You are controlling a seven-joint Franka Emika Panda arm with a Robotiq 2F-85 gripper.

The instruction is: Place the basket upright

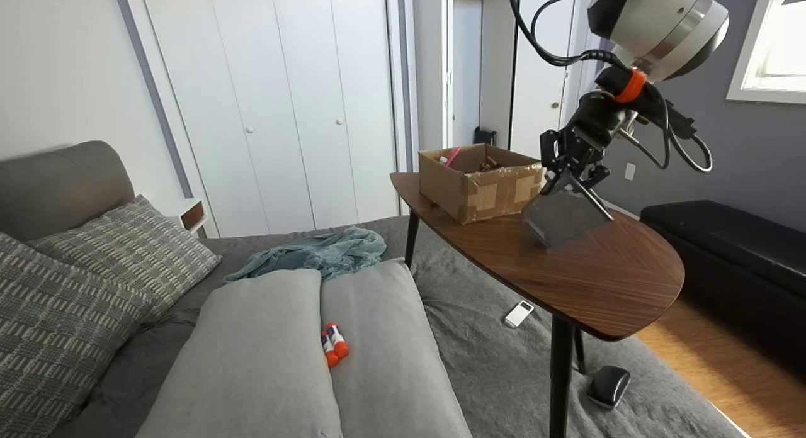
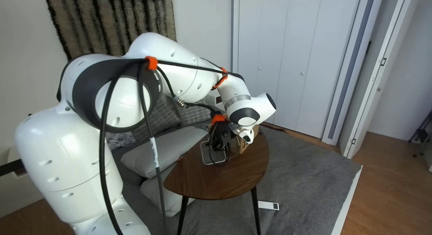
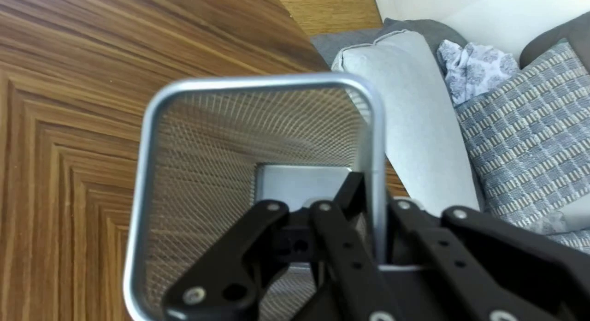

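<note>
The grey wire-mesh basket [image 1: 563, 216] is tilted over the table in an exterior view, its silver rim slanting down to the right. Its lower part is blurred, and I cannot tell whether it touches the table. In another exterior view its rim [image 2: 203, 154] shows beside the dark gripper [image 2: 222, 142]. In the wrist view I look into the basket [image 3: 198, 182] and see its solid metal base. My gripper [image 3: 368, 196] is shut on one side wall at the rim, one finger inside and one outside. The gripper [image 1: 570, 170] also shows above the basket in an exterior view.
A brown wooden table [image 1: 604, 287] lies below the basket. An open cardboard box [image 1: 497, 202] with items inside stands on it, close beside the basket and gripper. Grey cushions [image 1: 384, 337] with two glue sticks [image 1: 335, 340] lie on the bed beside the table.
</note>
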